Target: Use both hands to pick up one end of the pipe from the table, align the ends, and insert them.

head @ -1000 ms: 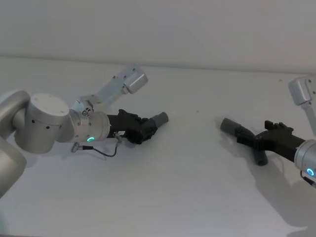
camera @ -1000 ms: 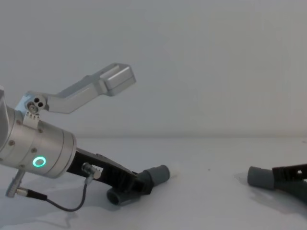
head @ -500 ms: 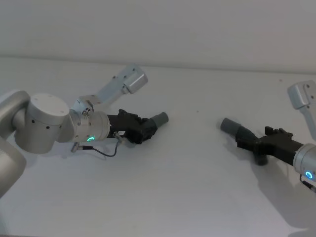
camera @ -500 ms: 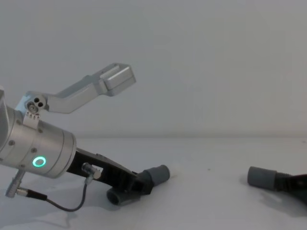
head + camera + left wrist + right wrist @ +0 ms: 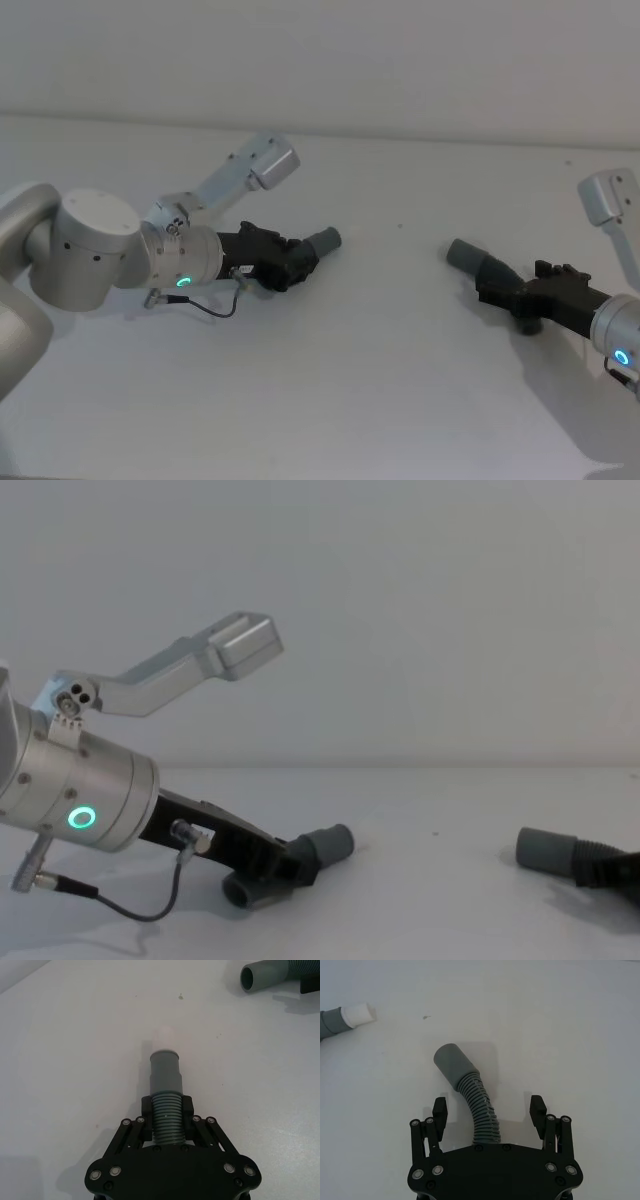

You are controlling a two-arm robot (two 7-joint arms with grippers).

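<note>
The left gripper (image 5: 167,1110) is pinching the white-tipped hose piece (image 5: 166,1127) by its ribbed part, with its fingers (image 5: 148,1108) pressed on either flank just behind the smooth cuff (image 5: 165,1070). The cuff and its narrower white tip (image 5: 164,1040) stick straight out ahead of the fingertips, in line with the palm. In the chest view the cuff angles upward beyond the gripper, so this end seems to be raised off the table (image 5: 380,400). The tip itself is hard to make out there against the white surface.

The right gripper (image 5: 488,1107) is spread wide. The socket hose piece (image 5: 481,1105) runs down the middle of the gap (neither fingertip touches it). Its ribbed length comes out from under the palm and curves ahead past the fingertips, off to one side, ending in the socket cuff (image 5: 452,1066), which lies on the table.

Seen from the left wrist, the socket's dark mouth lies far ahead of the white tip and off to one side, well apart from it.
</note>
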